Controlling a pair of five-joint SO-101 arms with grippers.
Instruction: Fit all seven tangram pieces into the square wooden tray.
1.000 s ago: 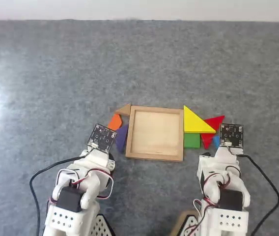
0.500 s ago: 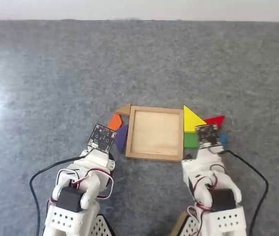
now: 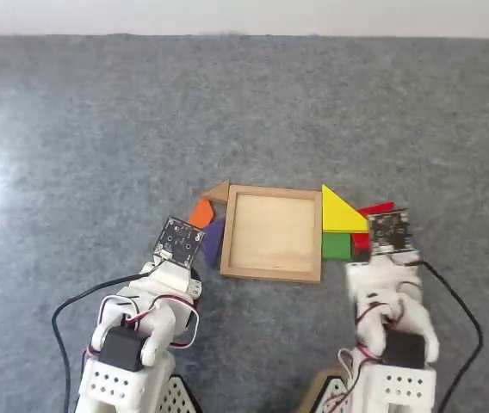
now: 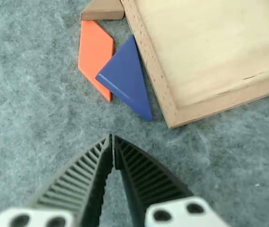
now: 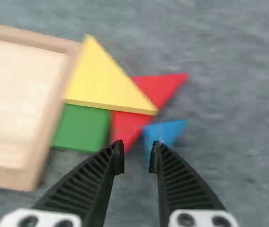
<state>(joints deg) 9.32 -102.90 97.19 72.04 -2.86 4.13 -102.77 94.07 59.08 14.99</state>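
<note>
Tray (image 3: 272,274) empty on worktop (image 3: 98,129); tangram pieces (image 3: 339,215) flat on either side. Right claw (image 5: 136,153) slightly apart at small blue triangle (image 5: 165,131); left claw (image 4: 113,142) together near dark-blue triangle (image 4: 125,78). Judged thin, stiff, light, slick: pinch across opposite edges.

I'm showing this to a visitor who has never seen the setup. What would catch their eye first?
The square wooden tray sits empty mid-table. Bright pieces flank it: a yellow triangle, green square and red triangle on the right arm's side, an orange parallelogram and blue triangle on the left arm's. The right end effector hangs open just short of the red triangle and a light-blue piece.
</note>
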